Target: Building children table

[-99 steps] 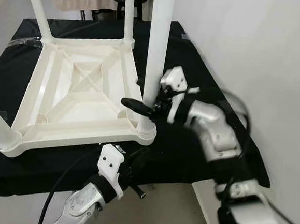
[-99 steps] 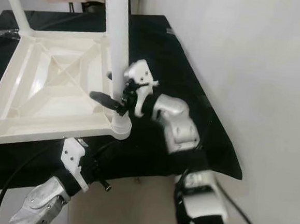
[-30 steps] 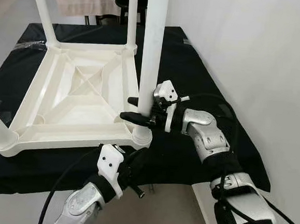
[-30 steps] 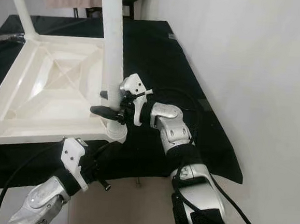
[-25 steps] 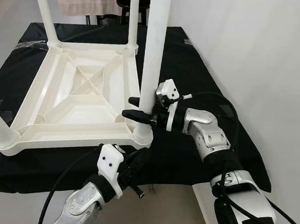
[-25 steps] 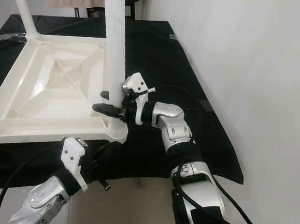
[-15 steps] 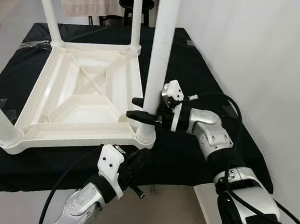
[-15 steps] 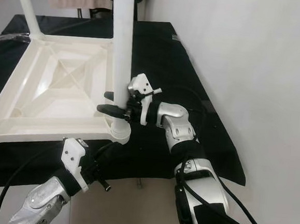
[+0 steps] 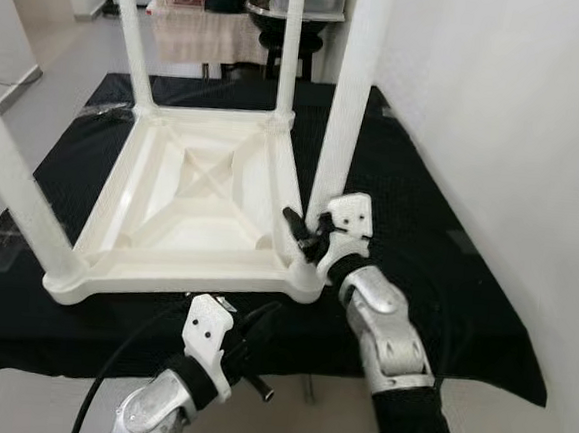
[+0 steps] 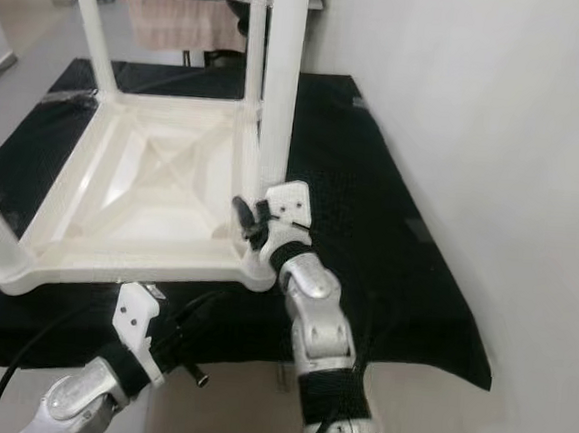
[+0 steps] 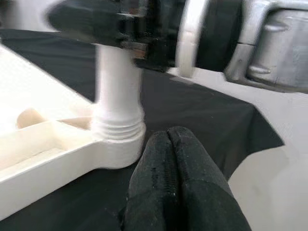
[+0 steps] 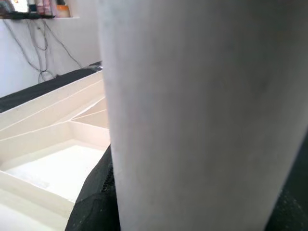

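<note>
Table top point(image 9: 207, 185): white moulded plastic, lying upside down on the black cloth point(image 9: 435, 278) in the centre of the head view; the ribbed underside with its diagonal braces faces up.

Legs: four white tubes stand in the corner sockets. The near-right leg point(image 9: 348, 111) rises out of the frame's upper middle; the others stand at upper left, upper centre and far left.

Near-right socket point(image 11: 118, 139): the leg's threaded collar sits just above the socket rim in the left wrist view, so the leg is judged seated or nearly so.

Right gripper point(image 9: 303, 236): centre of the head view, low on the near-right leg just above its socket. One black finger shows on the inner side of the tube, and the right wrist view has the tube close against the camera. The claw is judged clamped around the leg.

Left gripper point(image 11: 168, 159): bottom centre of the head view, in front of the black cloth, clear of the table. Its two fingers are pressed together with nothing between them.

Handling: hollow plastic, judged light and fairly stiff, with a smooth, slippery surface. A long leg gives leverage that could tip or slide the top on the cloth.

Where to hold: low on the tube, near the socket, for twisting or pressing; the rim of the top suits steadying.
</note>
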Available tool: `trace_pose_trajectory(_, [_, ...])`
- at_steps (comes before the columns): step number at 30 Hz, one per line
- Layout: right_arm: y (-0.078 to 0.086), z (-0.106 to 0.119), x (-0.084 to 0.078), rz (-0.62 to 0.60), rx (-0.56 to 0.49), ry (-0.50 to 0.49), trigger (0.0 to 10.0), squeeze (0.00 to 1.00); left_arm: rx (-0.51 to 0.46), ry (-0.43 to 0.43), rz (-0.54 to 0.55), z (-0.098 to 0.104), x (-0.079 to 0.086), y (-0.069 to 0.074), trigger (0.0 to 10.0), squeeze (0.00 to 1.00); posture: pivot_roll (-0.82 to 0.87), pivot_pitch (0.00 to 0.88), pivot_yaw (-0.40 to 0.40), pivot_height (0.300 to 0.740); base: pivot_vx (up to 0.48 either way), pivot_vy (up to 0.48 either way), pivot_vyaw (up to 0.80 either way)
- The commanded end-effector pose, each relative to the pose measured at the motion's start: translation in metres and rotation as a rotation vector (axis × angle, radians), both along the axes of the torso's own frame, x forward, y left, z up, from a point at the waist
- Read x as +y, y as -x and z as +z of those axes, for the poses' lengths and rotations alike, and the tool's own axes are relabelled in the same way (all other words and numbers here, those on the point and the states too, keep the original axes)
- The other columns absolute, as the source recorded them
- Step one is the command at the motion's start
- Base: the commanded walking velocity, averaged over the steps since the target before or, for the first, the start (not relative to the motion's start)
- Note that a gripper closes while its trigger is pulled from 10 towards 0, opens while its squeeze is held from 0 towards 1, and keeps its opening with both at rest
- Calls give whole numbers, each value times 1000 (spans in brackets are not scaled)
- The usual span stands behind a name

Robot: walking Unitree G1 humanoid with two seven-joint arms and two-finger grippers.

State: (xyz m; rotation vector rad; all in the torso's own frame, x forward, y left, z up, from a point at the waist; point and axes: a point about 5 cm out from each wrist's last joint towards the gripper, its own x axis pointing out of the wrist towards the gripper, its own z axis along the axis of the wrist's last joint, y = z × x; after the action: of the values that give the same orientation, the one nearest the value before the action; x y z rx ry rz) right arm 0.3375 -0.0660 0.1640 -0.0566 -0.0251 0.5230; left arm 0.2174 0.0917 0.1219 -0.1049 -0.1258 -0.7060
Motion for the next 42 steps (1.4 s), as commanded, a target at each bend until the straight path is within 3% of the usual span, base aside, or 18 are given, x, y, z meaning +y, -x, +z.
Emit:
trace_pose_trajectory(1, [5,-42,-1,4,173,100,0,0,6,0,-11,-2,-1,0,10000,0,64,95,-44,740,0,0,0])
trace_pose_trajectory(2, [2,-40,0,13,170,100,10000,0,6,0,-9,-2,-1,0,10000,0,64,94,-46,740,0,0,0])
trace_pose_trajectory(3, [2,-40,0,13,170,100,10000,0,6,0,-9,-2,-1,0,10000,0,64,94,-46,740,0,0,0])
trace_pose_trajectory(4, [-1,-35,1,44,164,73,10000,769,4,0,-6,-2,-1,0,10000,0,68,94,-48,740,0,0,0])
trace_pose_trajectory(5, [-1,-28,6,90,164,52,10000,1000,3,1,-4,-2,-2,0,10000,0,70,95,-51,740,0,0,0])
trace_pose_trajectory(11, [2,-10,15,205,125,43,10000,1000,3,2,-4,-2,-3,0,10000,0,66,94,-51,740,0,0,0])
trace_pose_trajectory(12, [2,0,17,283,82,44,10000,0,3,3,-5,-2,-3,0,10000,0,63,91,-53,740,0,0,0])
trace_pose_trajectory(14, [1,7,18,338,53,46,10000,0,3,4,-7,-2,-4,0,10000,0,64,90,-53,740,0,0,0])
trace_pose_trajectory(16, [1,20,17,530,-23,89,10000,0,3,6,-9,-2,-5,0,10000,0,69,86,-56,740,0,0,0])
trace_pose_trajectory(18, [1,20,17,530,-23,89,10000,0,3,6,-9,-2,-5,0,10000,0,69,86,-56,740,0,0,0])
trace_pose_trajectory(20, [-3,23,10,692,-26,130,10000,0,1,6,-8,-2,-6,0,10000,0,80,78,-66,740,0,0,0])
trace_pose_trajectory(28, [-3,23,10,692,-26,130,10000,0,1,6,-8,-2,-6,0,10000,0,80,78,-66,740,0,0,0])
trace_pose_trajectory(30, [-7,23,6,739,-14,144,10000,0,-1,6,-6,-1,-6,-1,10000,0,80,78,-66,740,0,0,0])
trace_pose_trajectory(31, [-16,21,-3,754,20,160,0,0,-2,5,-6,-1,-7,0,10000,0,106,70,-65,740,0,0,0])
trace_pose_trajectory(40, [-28,13,-30,665,76,147,0,0,-7,4,-1,1,-7,1,10000,0,103,79,-65,740,0,0,0])
trace_pose_trajectory(42, [-27,5,-41,590,76,126,0,0,-9,4,2,2,-7,2,10000,0,101,90,-60,740,0,0,0])
